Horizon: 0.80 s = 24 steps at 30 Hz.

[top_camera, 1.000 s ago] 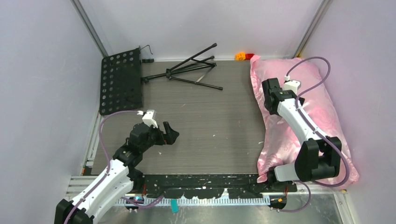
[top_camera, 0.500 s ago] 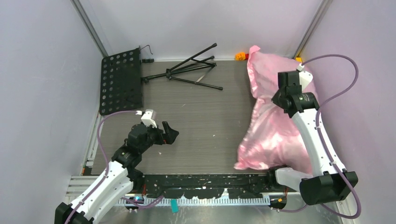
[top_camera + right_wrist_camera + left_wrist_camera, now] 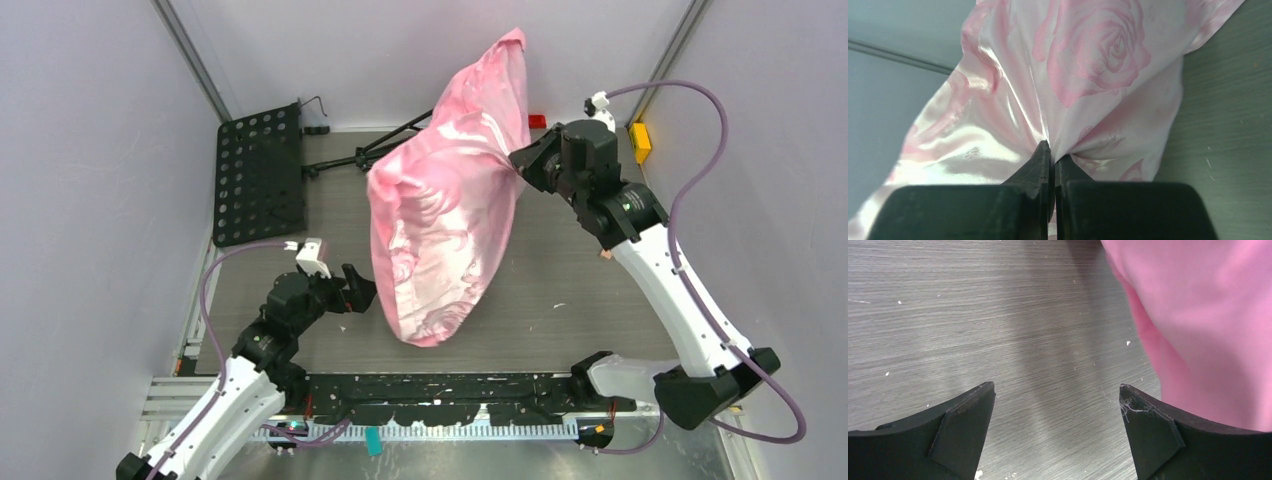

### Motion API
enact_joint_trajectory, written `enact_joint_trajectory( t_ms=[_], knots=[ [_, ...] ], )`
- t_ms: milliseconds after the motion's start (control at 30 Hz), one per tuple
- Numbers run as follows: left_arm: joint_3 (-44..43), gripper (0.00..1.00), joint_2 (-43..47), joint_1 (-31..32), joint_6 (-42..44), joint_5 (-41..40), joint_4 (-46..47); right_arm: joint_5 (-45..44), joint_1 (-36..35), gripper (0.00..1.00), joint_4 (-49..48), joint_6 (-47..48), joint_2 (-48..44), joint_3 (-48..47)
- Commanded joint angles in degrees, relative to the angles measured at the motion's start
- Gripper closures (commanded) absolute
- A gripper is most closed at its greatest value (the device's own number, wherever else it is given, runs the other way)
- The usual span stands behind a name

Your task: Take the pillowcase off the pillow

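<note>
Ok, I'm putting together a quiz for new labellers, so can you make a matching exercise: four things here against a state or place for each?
Things:
1 pillowcase
2 left fingers
3 right fingers
4 perforated panel

States or places:
A wide open, holding nothing
B black, lying at the table's far left
C shut on pink fabric
D pink, held up

Pairs: 1-D, 2-A, 3-C, 4-B

grey wood-grain table top (image 3: 580,270), flecked with small white specks. plain pale lilac walls (image 3: 90,150) close three sides, with slanting metal corner posts (image 3: 190,55) at the back. far left: black perforated panel (image 3: 258,175) lying flat, folded black tripod stand (image 3: 343,162) just beside it. far right: red block (image 3: 537,121), yellow block (image 3: 640,142).
</note>
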<state>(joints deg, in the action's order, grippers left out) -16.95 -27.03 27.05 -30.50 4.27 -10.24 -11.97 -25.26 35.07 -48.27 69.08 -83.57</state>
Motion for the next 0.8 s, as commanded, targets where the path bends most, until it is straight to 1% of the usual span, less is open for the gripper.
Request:
enact_joint_trajectory(
  t_ms=[0, 33, 67, 133, 233, 300, 400, 533, 633, 700, 767],
  knots=[
    [-6.07, 0.03, 3.0, 0.2, -2.77, -1.98, -6.05, -11.25, 0.82, 0.25, -7.74, -3.02, -11.29, 9.02],
    [-7.03, 0.02, 3.44, 0.2, -3.1, -2.22, -7.24, -13.91, 0.84, 0.16, -5.53, -3.5, -13.11, 12.48],
    [-7.87, 0.02, 3.84, 0.2, -3.3, -2.37, -8.71, -15.93, 0.91, 0.13, -3.57, -3.46, -14.75, 15.34],
    [-9.22, 0.02, 4.22, 0.21, -3.27, -2.67, -10.15, -19.22, 0.94, 0.12, -0.36, -2.44, -18.44, 21.02],
    [-10.52, 0.01, 3.44, 0.2, -3.25, -2.8, -11.1, -21.06, 0.91, 0.12, 3.83, 0.12, -23.7, 26.13],
    [-11.19, 0.01, 2.19, 0.2, -3.44, -2.34, -11.16, -22.66, 0.93, 0.12, 6.78, 2.25, -26.85, 26.66],
    [-11.94, 0.01, -0.45, 0.2, -4.35, -1.42, -10.41, -24.4, 0.92, 0.12, 10.42, 6.25, -28.83, 24.64],
    [-12.95, 0.01, -4.16, 0.2, -6.29, 0.85, -7.59, -21.45, 0.99, 0.12, 13.99, 10.85, -26.89, 19.71],
    [-14.33, 0.02, -7.71, 0.2, -9.05, 2.52, -6.81, -15.5, 0.96, 0.12, 17.55, 12.96, -21.92, 15.75],
    [-14.99, 0.02, -10.87, 0.24, -10.67, 4.62, -5.87, -11.24, 0.91, 0.11, 19.67, 13.05, -18.36, 14.94],
    [-15.4, 0.02, -13.63, 0.24, -11.94, 7.97, -4.29, -8.31, 0.93, 0.11, 20.04, 12.78, -16.0, 16.27]
  ],
)
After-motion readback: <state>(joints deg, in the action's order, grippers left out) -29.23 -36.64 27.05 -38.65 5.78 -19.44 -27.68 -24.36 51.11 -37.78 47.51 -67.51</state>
